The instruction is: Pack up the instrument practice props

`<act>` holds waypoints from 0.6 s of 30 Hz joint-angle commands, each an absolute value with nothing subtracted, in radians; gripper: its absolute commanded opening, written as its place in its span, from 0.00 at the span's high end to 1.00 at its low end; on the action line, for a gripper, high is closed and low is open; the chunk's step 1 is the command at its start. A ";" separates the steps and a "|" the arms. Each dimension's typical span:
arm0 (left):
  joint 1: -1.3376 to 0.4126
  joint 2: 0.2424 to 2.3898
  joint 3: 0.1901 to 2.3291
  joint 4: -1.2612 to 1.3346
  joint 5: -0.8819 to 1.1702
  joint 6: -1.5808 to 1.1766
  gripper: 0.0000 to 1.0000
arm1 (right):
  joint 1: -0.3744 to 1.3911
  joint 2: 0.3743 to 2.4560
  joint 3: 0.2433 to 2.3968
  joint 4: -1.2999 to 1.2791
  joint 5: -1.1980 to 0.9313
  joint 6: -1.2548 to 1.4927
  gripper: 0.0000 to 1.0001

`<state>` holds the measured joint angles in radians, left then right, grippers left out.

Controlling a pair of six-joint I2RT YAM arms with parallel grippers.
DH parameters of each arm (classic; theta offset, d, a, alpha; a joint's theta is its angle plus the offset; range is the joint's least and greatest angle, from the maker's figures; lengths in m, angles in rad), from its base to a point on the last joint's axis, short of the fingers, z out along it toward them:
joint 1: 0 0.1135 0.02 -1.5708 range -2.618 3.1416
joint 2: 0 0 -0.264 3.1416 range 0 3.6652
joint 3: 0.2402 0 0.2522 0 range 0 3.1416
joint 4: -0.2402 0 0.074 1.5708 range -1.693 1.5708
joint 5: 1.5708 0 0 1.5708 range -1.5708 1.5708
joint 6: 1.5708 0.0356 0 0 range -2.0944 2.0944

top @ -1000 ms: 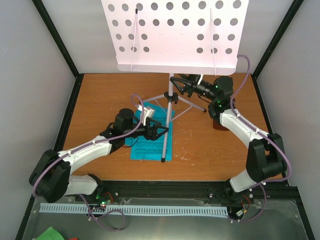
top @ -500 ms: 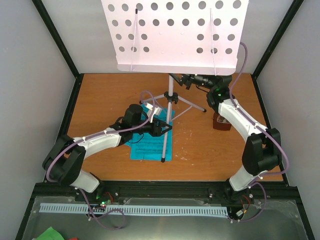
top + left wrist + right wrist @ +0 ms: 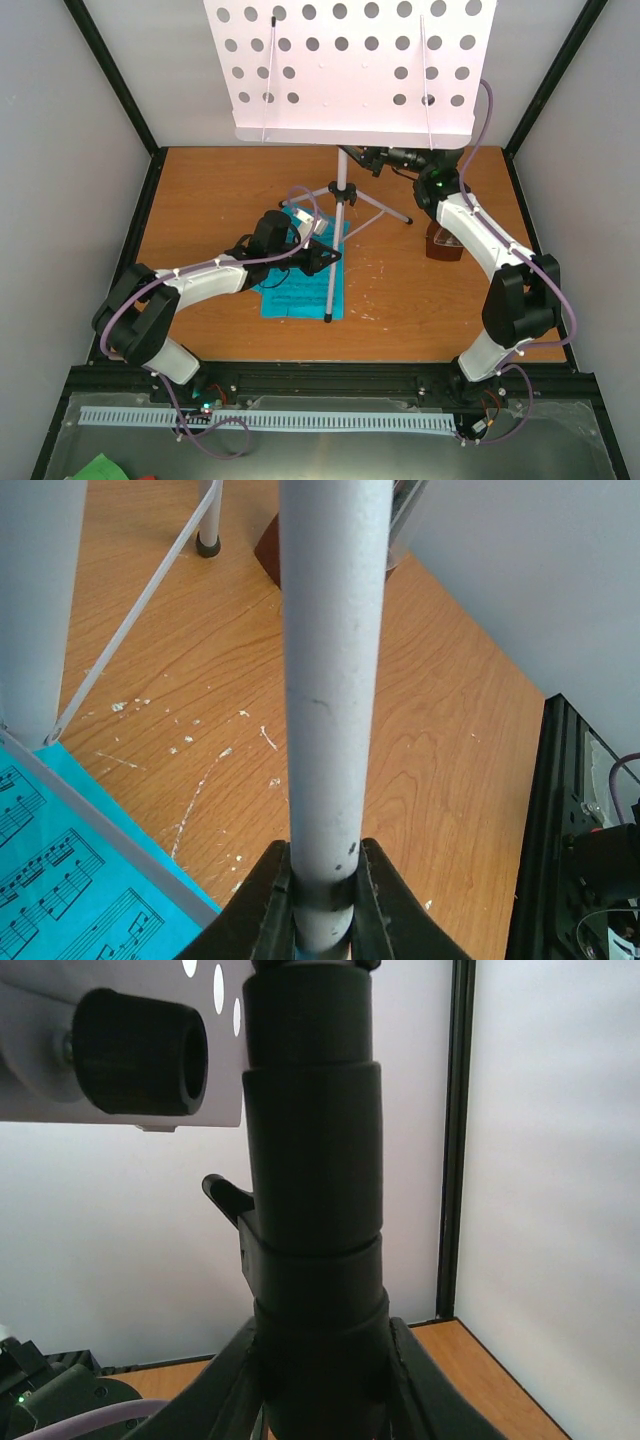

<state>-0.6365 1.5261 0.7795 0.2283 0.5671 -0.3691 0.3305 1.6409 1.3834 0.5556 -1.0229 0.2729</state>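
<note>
1. Two holds on music stand [image 3: 350, 70], upright on tabletop [image 3: 400, 300]; likely steadying it for folding.
2. Closed left end effector [image 3: 322, 872] grips front leg [image 3: 330, 680]; closed right end effector [image 3: 322, 1360] grips black collar [image 3: 312, 1180] under desk.
3. Blue sheet-music pages [image 3: 295, 295] lie flat beneath tripod; metronome [image 3: 443, 243] sits right, apart.

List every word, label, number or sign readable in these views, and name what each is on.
No word, brand or number is readable in any view.
blue sheet-music page: printed staves and notes only, no legible title or text.
music stand: plain perforated desk, no label showing.
metronome: too small and partly hidden to tell if it has any marking.
</note>
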 commanded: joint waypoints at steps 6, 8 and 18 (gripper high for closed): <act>-0.638 1.490 0.817 0.269 0.492 -0.282 1.00 | 0.332 1.545 1.404 0.491 -1.016 0.267 0.97; -0.638 1.455 0.819 0.291 0.487 -0.266 1.00 | 0.334 1.509 1.401 0.453 -0.996 0.249 0.97; -0.644 1.360 0.857 0.330 0.517 -0.236 1.00 | 0.383 1.316 1.269 0.369 -0.906 0.206 0.97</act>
<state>-0.6529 1.4136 0.7799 0.2146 0.5522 -0.2390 0.3527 1.4441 1.2907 0.3195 -0.9024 0.2092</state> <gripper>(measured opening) 0.133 0.225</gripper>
